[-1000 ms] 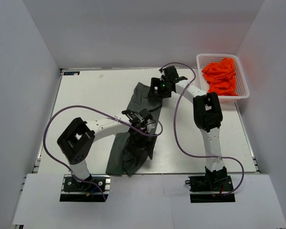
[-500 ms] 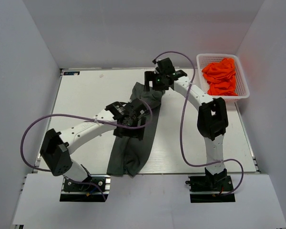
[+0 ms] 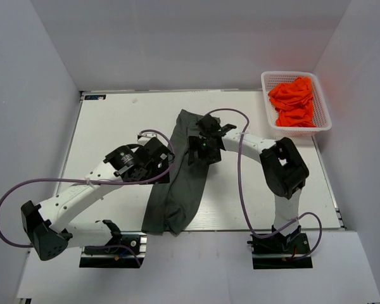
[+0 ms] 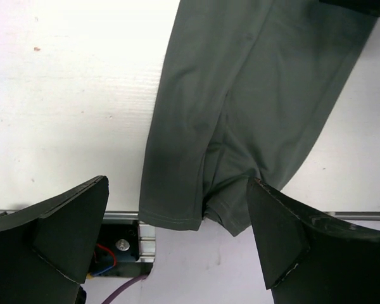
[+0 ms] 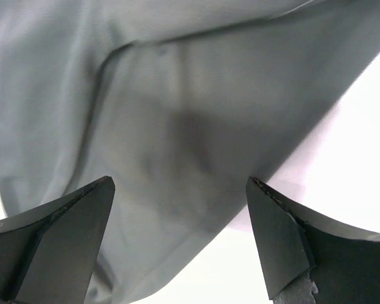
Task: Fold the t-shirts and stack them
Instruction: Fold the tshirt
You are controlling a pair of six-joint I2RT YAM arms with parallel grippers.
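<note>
Grey t-shirt [image 3: 180, 190] lies half-folded, I judge (hem grasp next); my left gripper [image 4: 177, 183] and right gripper [image 5: 180, 180] gape empty.

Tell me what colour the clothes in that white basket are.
Bright orange; the crumpled cloth shirts in the white plastic basket show best in the top view.

Grey tee [image 3: 180, 183] crumpled mid-table; orange tees [image 3: 294, 101] top-right.

Light: bright, even, seemingly from overhead.
Shadows: faint and soft.
Glare: table [image 3: 114, 126] washes out white.
Focus: right wrist view blurred; top view sharp.
</note>
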